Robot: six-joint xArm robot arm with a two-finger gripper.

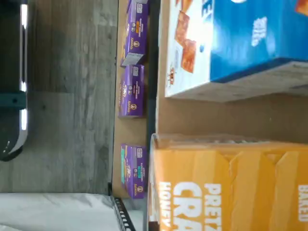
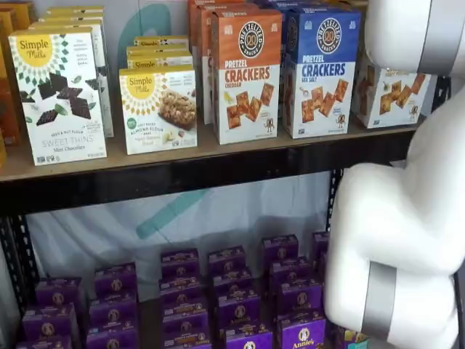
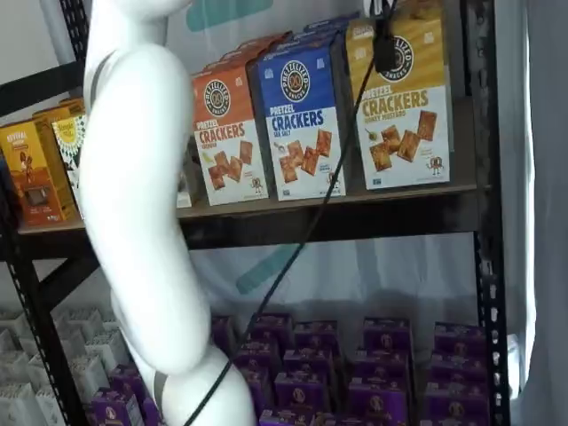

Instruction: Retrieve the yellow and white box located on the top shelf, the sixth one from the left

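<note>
Gripper clamped on the yellow and white box, standing on the top shelf beside the blue box. Could tip or drag that neighbour during withdrawal.

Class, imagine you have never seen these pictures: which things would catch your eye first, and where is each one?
The big white robot arm fills the foreground in both shelf views. Behind it on the top shelf stand three bright Pretzel Crackers boxes side by side: the orange box, the blue box and the yellow and white box nearest the black upright. Below lie rows of small purple boxes.
</note>
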